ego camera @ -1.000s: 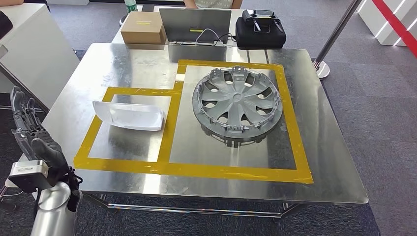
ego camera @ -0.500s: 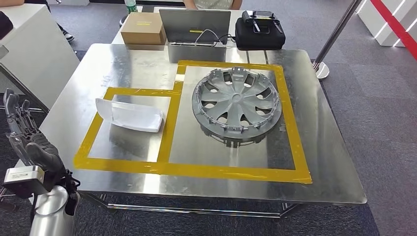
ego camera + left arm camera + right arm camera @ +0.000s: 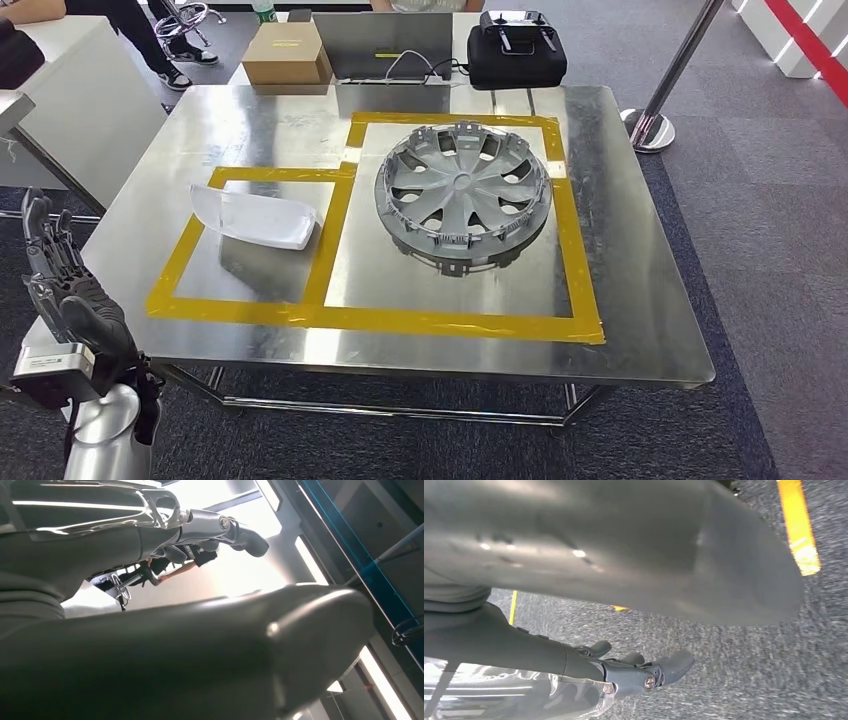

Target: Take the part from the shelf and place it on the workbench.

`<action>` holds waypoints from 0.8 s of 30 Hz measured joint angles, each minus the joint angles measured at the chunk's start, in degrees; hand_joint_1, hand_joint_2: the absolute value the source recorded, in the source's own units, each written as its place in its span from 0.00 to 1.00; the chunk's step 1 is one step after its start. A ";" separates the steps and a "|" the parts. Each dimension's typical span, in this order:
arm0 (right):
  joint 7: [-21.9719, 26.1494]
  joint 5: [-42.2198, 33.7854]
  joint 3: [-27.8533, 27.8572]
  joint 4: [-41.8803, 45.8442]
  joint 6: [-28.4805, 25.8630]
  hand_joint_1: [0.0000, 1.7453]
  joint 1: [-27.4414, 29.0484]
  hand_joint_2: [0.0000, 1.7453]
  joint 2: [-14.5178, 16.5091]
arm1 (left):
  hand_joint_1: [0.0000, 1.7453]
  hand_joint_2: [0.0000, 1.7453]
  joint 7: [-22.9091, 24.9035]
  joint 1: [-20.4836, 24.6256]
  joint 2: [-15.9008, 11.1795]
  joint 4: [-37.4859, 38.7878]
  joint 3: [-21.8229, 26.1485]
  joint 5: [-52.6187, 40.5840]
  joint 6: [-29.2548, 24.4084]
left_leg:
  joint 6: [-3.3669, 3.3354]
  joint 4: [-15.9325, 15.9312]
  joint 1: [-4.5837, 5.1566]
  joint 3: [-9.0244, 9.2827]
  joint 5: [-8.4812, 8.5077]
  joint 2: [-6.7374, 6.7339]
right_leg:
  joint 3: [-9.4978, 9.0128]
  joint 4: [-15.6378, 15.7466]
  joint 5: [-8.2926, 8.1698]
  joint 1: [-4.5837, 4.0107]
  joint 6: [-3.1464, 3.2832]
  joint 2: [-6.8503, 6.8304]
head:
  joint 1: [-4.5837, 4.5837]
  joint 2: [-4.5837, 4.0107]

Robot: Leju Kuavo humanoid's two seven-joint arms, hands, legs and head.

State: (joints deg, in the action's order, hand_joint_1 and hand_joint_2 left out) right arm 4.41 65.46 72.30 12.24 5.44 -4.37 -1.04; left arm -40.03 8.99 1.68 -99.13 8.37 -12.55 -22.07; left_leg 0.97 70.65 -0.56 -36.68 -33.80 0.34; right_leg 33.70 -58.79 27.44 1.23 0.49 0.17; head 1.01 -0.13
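Observation:
A white curved plastic part [image 3: 255, 217] lies on the steel workbench [image 3: 640, 300], inside the smaller yellow-taped rectangle [image 3: 240, 310]. A grey wheel cover [image 3: 463, 190] lies in the larger taped rectangle beside it. My left hand [image 3: 60, 285] is raised off the bench's near left corner, fingers spread upward and holding nothing; its thumb [image 3: 200, 655] looms large in the left wrist view. My right hand [image 3: 624, 580] hangs over grey carpet with its fingers [image 3: 659, 672] loosely extended and empty.
At the bench's far edge stand a cardboard box [image 3: 288, 54], a laptop [image 3: 390, 45] and a black case [image 3: 516, 48]. A stanchion pole [image 3: 665, 85] stands at the far right. A white counter [image 3: 70, 100] is on the left, with a person's legs [image 3: 150, 30] beyond it.
The whole picture has shifted, so the camera has moved; the bench now sits a little farther away and leftward. The left hand stays raised and empty at the lower left.

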 joint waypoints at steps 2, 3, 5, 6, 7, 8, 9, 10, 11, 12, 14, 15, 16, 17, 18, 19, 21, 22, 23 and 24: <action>-0.07 0.05 0.00 0.00 0.01 0.00 -0.03 0.00 0.04 | 0.00 0.00 0.10 0.01 0.08 -0.01 -0.01 0.00 0.90 | -0.71 -8.73 0.26 6.14 1.95 0.01 | 0.51 -0.01 -0.66 -0.16 -0.32 -0.01 | -0.03 0.00; -0.08 0.05 0.00 0.00 0.01 0.00 -0.05 0.00 0.06 | 0.00 0.00 0.20 0.00 0.11 -0.02 -0.02 0.00 1.40 | -0.99 -12.08 0.43 8.29 2.19 0.02 | 0.66 0.00 -0.98 -0.22 -0.60 -0.02 | -0.04 0.00; -0.09 0.04 0.00 0.00 0.02 0.00 -0.07 0.00 0.07 | 0.00 0.00 0.42 -0.07 0.15 -0.02 -0.03 0.02 2.35 | -1.32 -14.42 0.76 9.44 2.00 0.03 | 0.85 0.18 -1.69 -0.21 -1.35 -0.03 | -0.06 0.00; -0.09 0.03 0.01 0.00 0.03 0.00 -0.07 0.00 0.05 | 0.00 0.00 0.52 -0.18 0.18 -0.01 -0.03 0.05 2.83 | -1.62 -14.66 0.70 9.19 2.37 -0.02 | 0.93 0.28 -2.00 -0.13 -1.75 -0.03 | -0.04 0.00; -0.11 -0.01 0.01 0.00 0.04 0.00 -0.05 0.00 0.07 | 0.00 0.00 0.62 -0.30 0.25 0.03 -0.03 0.08 3.29 | -2.00 -14.87 0.62 8.91 2.87 -0.16 | 1.17 0.10 -1.77 -0.06 -2.07 -0.03 | -0.07 0.00; -0.13 -0.06 0.02 0.00 0.06 0.00 -0.02 0.00 0.08 | 0.00 0.00 0.69 -0.48 0.32 0.08 -0.03 0.12 3.69 | -2.49 -15.08 0.51 8.47 3.51 -0.30 | 1.67 -0.83 -0.65 -0.05 -2.32 -0.03 | -0.15 0.00; -0.15 -0.11 0.02 0.00 0.07 0.00 -0.01 0.00 0.07 | 0.00 0.00 0.72 -0.70 0.39 0.16 -0.01 0.15 3.98 | -2.88 -15.29 0.38 7.92 4.19 -0.46 | 2.50 -2.83 1.37 -0.04 -2.51 -0.03 | -0.22 0.00; -0.16 -0.15 0.02 0.00 0.07 0.00 0.01 0.00 0.05 | 0.00 0.00 0.75 -0.96 0.45 0.27 0.02 0.17 4.17 | -3.12 -15.26 0.43 7.27 4.73 -0.57 | 3.58 -5.89 4.02 -0.05 -2.66 -0.03 | -0.30 0.00; -0.17 -0.18 0.02 0.00 0.07 0.00 0.01 0.00 0.01 | 0.00 0.00 0.75 -1.25 0.47 0.40 0.04 0.19 4.31 | -3.27 -15.22 0.48 6.54 5.27 -0.64 | 4.69 -9.65 6.52 -0.06 -2.81 -0.03 | -0.37 0.00; -0.17 -0.18 0.02 0.00 0.07 0.00 0.01 0.00 -0.02 | 0.00 0.00 0.75 -1.53 0.50 0.56 0.07 0.20 4.47 | -3.28 -15.17 0.53 5.83 5.81 -0.70 | 5.44 -13.06 8.06 -0.07 -2.94 -0.03 | -0.38 0.00; -0.19 -0.19 0.02 0.00 0.07 0.00 0.02 0.00 -0.02 | 0.00 0.00 0.76 -1.95 0.58 0.83 0.09 0.21 5.06 | -3.19 -14.98 0.57 4.40 6.85 -0.78 | 4.49 -15.16 7.48 -0.08 -2.98 -0.04 | -0.43 0.00; -0.22 -0.21 0.02 0.00 0.07 0.00 0.02 0.00 -0.03 | 0.00 0.00 0.78 -2.17 0.64 0.92 0.12 0.21 5.45 | -3.07 -14.82 0.57 3.74 7.30 -0.78 | 2.45 -13.02 5.89 -0.08 -2.89 -0.04 | -0.43 0.00; -0.27 -0.22 0.02 0.00 0.07 0.00 -0.01 0.00 -0.05 | 0.00 0.00 0.80 -2.46 0.72 0.96 0.17 0.22 5.90 | -2.91 -14.59 0.56 3.20 7.67 -0.78 | -0.50 -9.09 4.43 -0.08 -2.75 -0.04 | -0.45 0.00; -0.34 -0.24 0.02 0.00 0.06 0.00 -0.08 0.00 -0.09 | 0.00 0.00 0.80 -2.82 0.80 0.97 0.27 0.22 6.36 | -2.68 -14.27 0.66 2.69 7.97 -0.77 | -3.63 -4.49 3.77 -0.12 -2.59 -0.03 | -0.46 0.00; -0.41 -0.24 0.02 0.00 0.04 0.00 -0.15 0.00 -0.11 | 0.00 0.00 0.76 -3.24 0.87 0.97 0.41 0.22 6.89 | -2.38 -14.02 0.73 2.34 8.29 -0.77 | -5.98 -0.84 3.65 -0.19 -2.38 -0.01 | -0.41 0.00; -0.46 -0.24 0.02 0.00 0.02 0.00 -0.21 0.00 -0.10 | 0.00 0.00 0.67 -3.66 0.96 0.97 0.57 0.21 7.41 | -2.06 -13.82 0.81 2.11 8.62 -0.79 | -7.36 1.57 3.95 -0.29 -2.14 0.01 | -0.40 0.00; -0.52 -0.20 0.02 -0.01 -0.04 0.00 -0.15 0.00 -0.03 | 0.00 0.00 0.39 -4.47 1.16 0.96 0.79 0.20 8.37 | -1.35 -13.81 0.80 1.83 9.39 -0.78 | -7.29 2.50 3.96 -0.44 -1.41 0.00 | -0.34 0.00; -0.53 -0.15 0.02 -0.01 -0.05 0.00 -0.12 0.00 0.03 | 0.00 0.00 0.26 -4.87 1.28 0.95 0.84 0.20 8.71 | -0.99 -13.69 0.71 1.57 9.27 -0.72 | -6.83 2.53 3.54 -0.39 -0.94 -0.10 | -0.37 0.00; -0.54 -0.07 0.02 -0.01 -0.07 0.00 -0.11 0.00 0.09 | 0.00 0.00 0.15 -5.31 1.38 0.93 0.87 0.20 9.02 | -0.63 -12.96 0.62 1.09 8.14 -0.65 | -6.27 2.55 2.96 -0.31 -0.41 -0.21 | -0.24 0.00; -0.54 0.03 0.02 -0.01 -0.07 0.00 -0.11 0.00 0.15 | 0.00 0.00 0.08 -5.72 1.43 0.92 0.91 0.20 9.27 | -0.29 -11.30 0.54 0.36 6.01 -0.59 | -5.58 2.61 2.30 -0.19 0.05 -0.32 | -0.14 0.00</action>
State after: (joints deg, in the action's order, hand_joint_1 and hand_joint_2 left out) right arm 3.87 65.49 72.32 12.23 5.38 -4.48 -0.89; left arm -39.95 3.27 3.10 -98.21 9.27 -12.35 -12.80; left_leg 0.67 59.36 -0.02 -36.32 -27.79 -0.24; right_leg 28.13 -56.18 29.74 1.03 0.53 -0.15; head 0.87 -0.13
